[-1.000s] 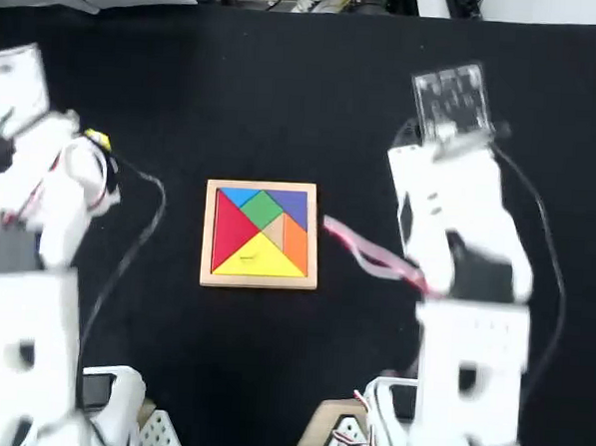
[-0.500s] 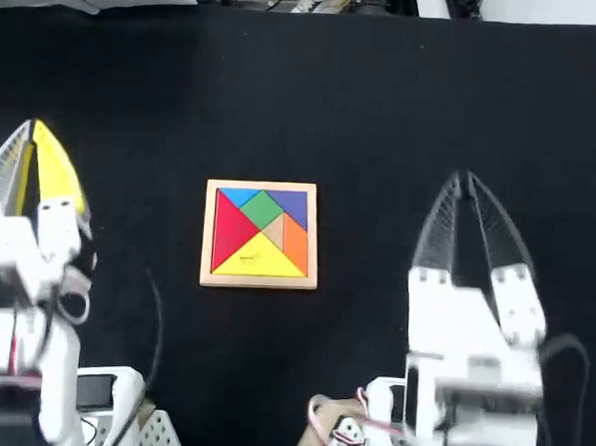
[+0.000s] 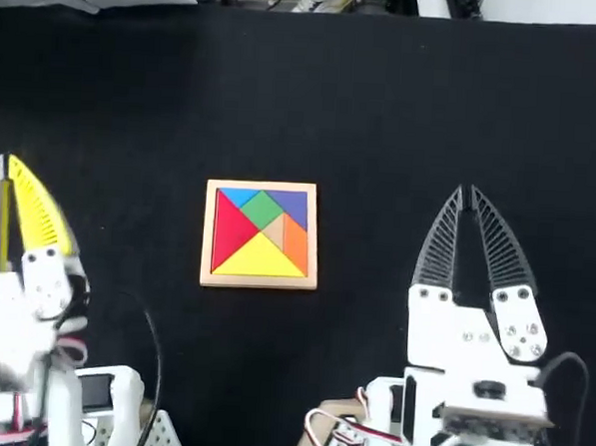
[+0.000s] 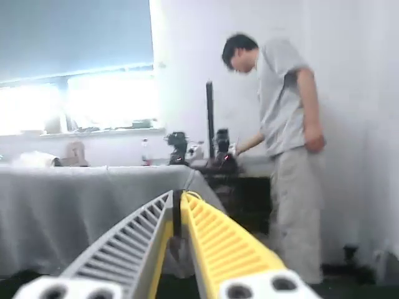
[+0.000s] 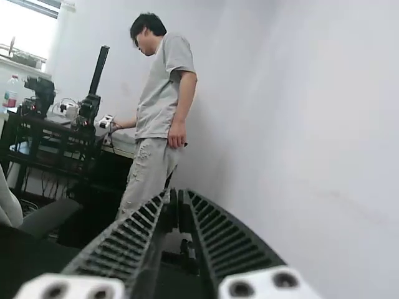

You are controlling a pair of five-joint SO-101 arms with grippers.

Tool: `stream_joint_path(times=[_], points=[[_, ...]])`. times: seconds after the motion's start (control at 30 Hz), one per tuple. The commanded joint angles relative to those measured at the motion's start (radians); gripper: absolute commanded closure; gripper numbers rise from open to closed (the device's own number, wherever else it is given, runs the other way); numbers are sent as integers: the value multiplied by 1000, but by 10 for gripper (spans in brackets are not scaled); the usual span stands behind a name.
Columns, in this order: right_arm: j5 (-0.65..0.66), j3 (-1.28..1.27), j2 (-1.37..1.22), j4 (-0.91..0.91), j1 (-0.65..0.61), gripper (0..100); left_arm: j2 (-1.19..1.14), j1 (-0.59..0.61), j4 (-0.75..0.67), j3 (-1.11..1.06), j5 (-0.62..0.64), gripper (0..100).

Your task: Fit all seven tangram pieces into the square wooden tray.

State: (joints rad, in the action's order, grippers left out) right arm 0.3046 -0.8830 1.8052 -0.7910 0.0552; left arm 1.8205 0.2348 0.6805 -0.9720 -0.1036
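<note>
- Wooden tray (image 3: 259,280) lies at the centre of the high view on the black table (image 3: 384,108). The seven tangram pieces (image 3: 229,234) appear seated inside it, filling the square with no gap I can make out.
- Left gripper (image 3: 6,163) is at lower left of the frame and right gripper (image 3: 467,193) at lower right, both well apart from the tray. On each, the jaws are drawn together to a narrow slit with nothing between them.
- Handling (judgement): the pieces look thin, rigid and light, with painted faces that are probably a little slick. They are packed edge to edge, so no side face is free to pinch.
- The tray itself looks stiff and light. The best hold is across its outer rim; a nudge on the rim would slide it.
- Hard to make out: piece thickness, and whether any piece rides proud of the rim. The small tan triangle (image 3: 274,232) reads faintly against its neighbours.
- The left arm is cut off by the left frame edge.
</note>
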Motion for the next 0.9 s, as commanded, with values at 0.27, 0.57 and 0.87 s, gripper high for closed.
stream_joint_path(times=[0.27,0.57,0.87], points=[[-169,-24,88,-5,14,983,6,-61,141,-122,115,970],[-235,-473,90,164,14,982,6,-61,-453,-700,110,970],[-324,-800,81,514,8,982,-21,-108,-402,-728,117,970]])
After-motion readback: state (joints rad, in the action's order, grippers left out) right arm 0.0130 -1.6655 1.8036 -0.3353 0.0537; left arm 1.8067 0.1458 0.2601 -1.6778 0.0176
